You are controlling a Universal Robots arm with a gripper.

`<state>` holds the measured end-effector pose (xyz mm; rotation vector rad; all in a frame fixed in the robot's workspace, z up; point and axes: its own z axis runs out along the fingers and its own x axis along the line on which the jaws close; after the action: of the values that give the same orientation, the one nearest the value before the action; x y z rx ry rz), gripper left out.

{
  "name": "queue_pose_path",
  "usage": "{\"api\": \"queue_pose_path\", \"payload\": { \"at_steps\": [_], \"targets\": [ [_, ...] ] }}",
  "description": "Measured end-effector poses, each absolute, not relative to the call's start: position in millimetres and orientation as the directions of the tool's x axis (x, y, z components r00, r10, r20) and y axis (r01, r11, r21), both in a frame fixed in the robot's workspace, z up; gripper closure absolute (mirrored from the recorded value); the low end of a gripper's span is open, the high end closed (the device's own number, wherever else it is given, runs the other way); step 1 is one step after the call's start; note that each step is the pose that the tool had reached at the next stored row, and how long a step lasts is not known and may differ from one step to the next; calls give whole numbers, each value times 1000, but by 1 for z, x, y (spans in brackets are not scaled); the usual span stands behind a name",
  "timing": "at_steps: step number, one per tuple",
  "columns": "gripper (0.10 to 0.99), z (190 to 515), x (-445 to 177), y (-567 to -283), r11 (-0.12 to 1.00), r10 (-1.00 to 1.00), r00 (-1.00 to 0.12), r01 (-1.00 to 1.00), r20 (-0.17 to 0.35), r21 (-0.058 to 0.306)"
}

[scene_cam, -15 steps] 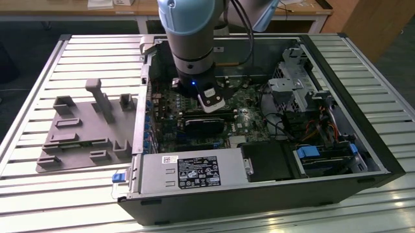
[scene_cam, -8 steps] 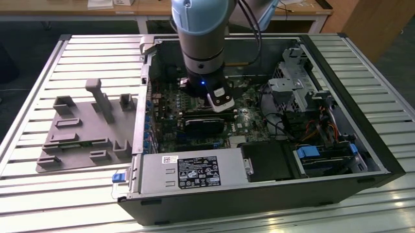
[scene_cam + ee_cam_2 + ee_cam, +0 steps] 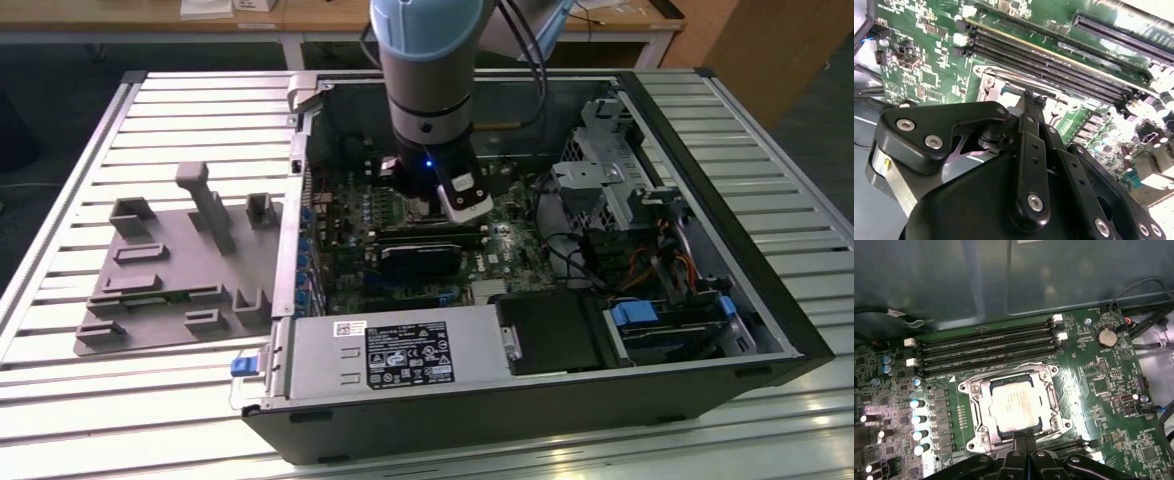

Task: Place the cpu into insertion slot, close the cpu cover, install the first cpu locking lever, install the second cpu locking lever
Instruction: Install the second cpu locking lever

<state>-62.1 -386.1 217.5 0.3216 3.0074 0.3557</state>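
In the first wrist view the cpu, a silvery square, lies in the insertion slot on the green board. The cpu cover, a metal frame, lies flat around it, and the chip shows through its window. My gripper hangs at the socket's edge, its two narrow black fingers pressed together with nothing seen between them. In the second wrist view the gripper points at the socket's metal frame. In the exterior view the gripper reaches down into the open computer case. I cannot make out how the locking levers stand.
Long black memory slots run beside the socket, with capacitors on another side. A black card, a power supply and a drive cage crowd the case. A grey fixture plate lies on the slatted table.
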Motion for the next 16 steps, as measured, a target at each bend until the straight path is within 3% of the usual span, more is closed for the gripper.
{"api": "queue_pose_path", "payload": {
  "at_steps": [10,16],
  "targets": [
    [984,217,-58,-359,967,213,-973,197,-86,163],
    [984,218,-58,-352,968,212,-973,197,-87,158]
  ]
}}
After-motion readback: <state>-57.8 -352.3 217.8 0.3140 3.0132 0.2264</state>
